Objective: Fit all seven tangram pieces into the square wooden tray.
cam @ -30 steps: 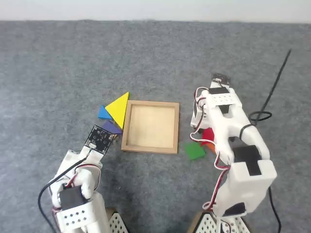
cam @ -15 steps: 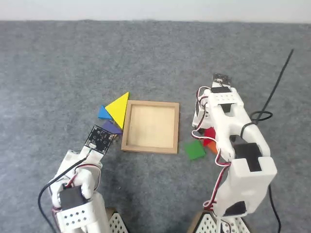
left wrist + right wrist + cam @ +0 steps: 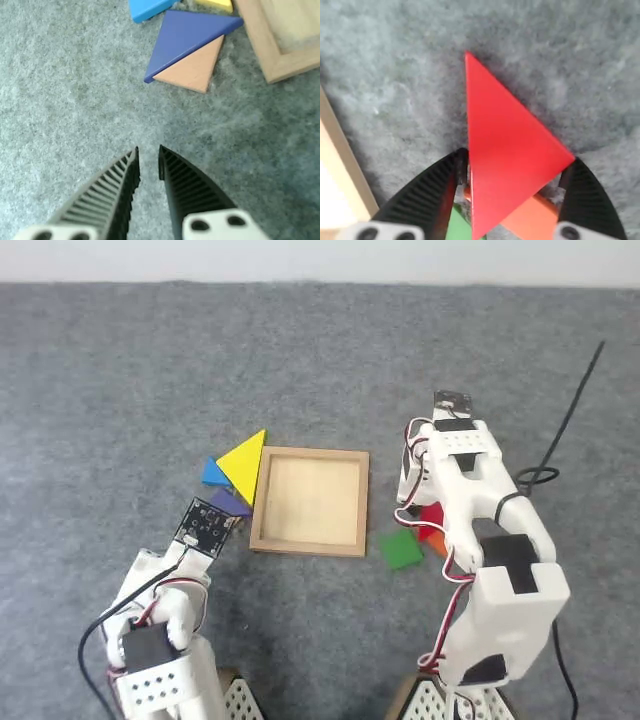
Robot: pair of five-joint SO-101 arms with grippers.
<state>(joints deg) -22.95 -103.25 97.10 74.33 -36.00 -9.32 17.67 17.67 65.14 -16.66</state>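
The square wooden tray (image 3: 310,453) lies bare in the middle of the grey mat. By its left side rest a yellow triangle (image 3: 247,465), a small blue triangle (image 3: 212,474) and a purple triangle (image 3: 230,503). My left gripper (image 3: 148,150) hovers shut over bare mat just short of the purple triangle (image 3: 192,32), which has a tan triangle against its near side. To the right of the tray, my right gripper (image 3: 515,162) is open around the red triangle (image 3: 505,145), above an orange piece (image 3: 530,220) and beside the green square (image 3: 401,549).
The tray's rim (image 3: 340,165) runs close to the right gripper, and its corner (image 3: 272,55) sits near the purple triangle. A black cable (image 3: 570,410) trails off at the far right. Open grey mat stretches beyond the tray.
The right arm has shifted slightly and the red triangle is still by the orange piece. The left arm is still.
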